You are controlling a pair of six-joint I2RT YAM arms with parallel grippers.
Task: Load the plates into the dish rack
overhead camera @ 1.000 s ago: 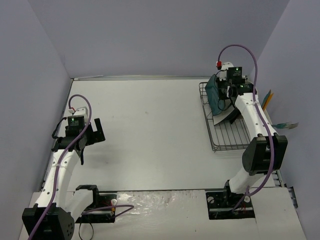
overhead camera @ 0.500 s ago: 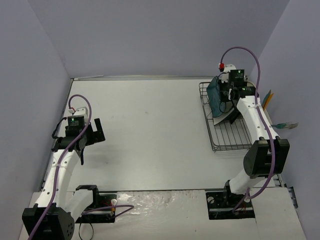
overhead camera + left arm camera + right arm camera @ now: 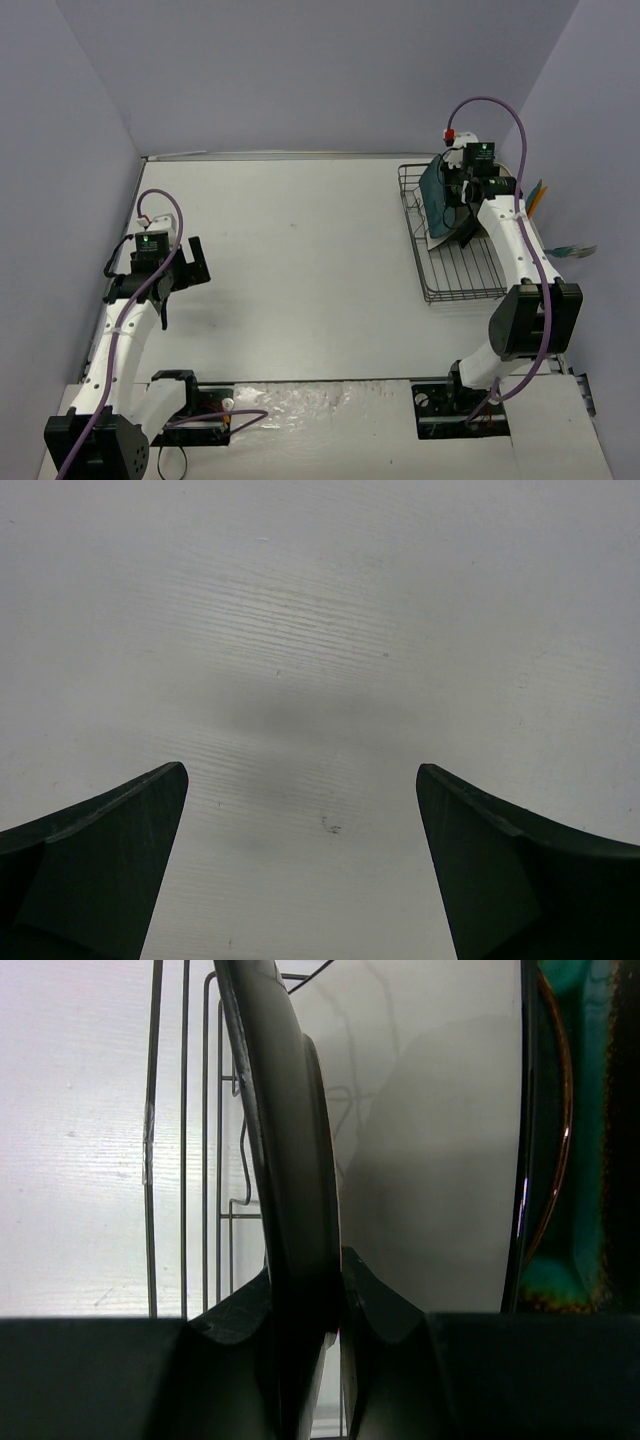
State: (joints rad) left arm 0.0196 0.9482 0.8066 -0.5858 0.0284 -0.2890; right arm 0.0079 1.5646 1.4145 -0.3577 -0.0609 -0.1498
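Right tool (image 3: 305, 1285) pinching rim of teal plate (image 3: 434, 190), plate on edge in rack (image 3: 458, 283) at desk's (image 3: 320, 600) far right, white plate (image 3: 430, 1160) just beside it, left tool (image 3: 300, 780) spread above desk

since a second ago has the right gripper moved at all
Yes. The right gripper, shut on a teal plate, has shifted slightly rightward, away from the left rim of the dish rack, which stayed put.
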